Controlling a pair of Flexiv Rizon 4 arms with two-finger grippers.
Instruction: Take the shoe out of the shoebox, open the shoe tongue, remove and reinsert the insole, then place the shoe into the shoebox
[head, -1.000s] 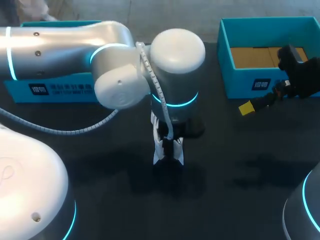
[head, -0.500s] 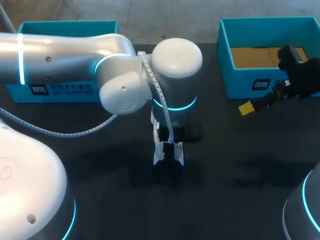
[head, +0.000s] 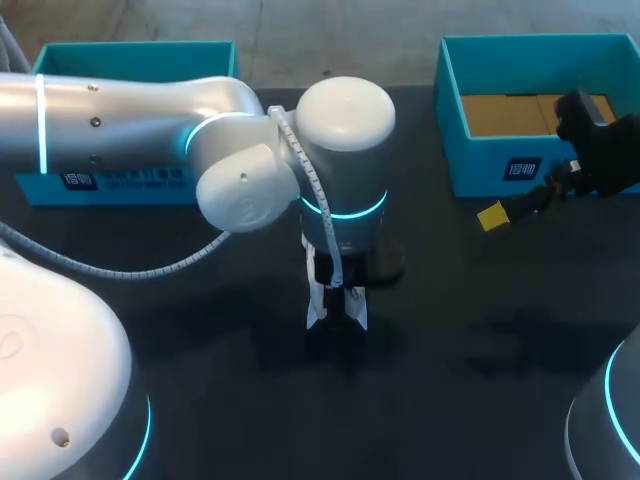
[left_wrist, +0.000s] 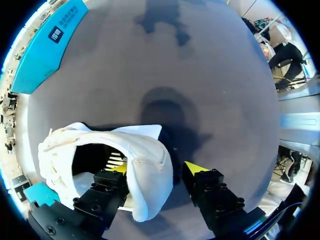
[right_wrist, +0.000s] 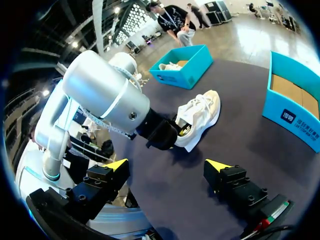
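Barely budging, left arm (head: 150, 110) settles lower; left gripper (left_wrist: 157, 169) straddles the shoe (left_wrist: 142, 150) collar, fingers spread, not pinching. Right gripper (right_wrist: 167, 165) hangs agape, empty. Shoe's out; insole work and reboxing look unfinished.

Probably a robotics lab: robot arms (head: 340, 150), dark table (head: 450, 380), teal shoeboxes (head: 500, 165).

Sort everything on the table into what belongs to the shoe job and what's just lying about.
Job: white lace-up shoe; open teal shoebox with brown cardboard floor; left gripper, one finger inside the shoe; right gripper, open and empty; second teal box with another white shoe inside.
Lying about: nothing.
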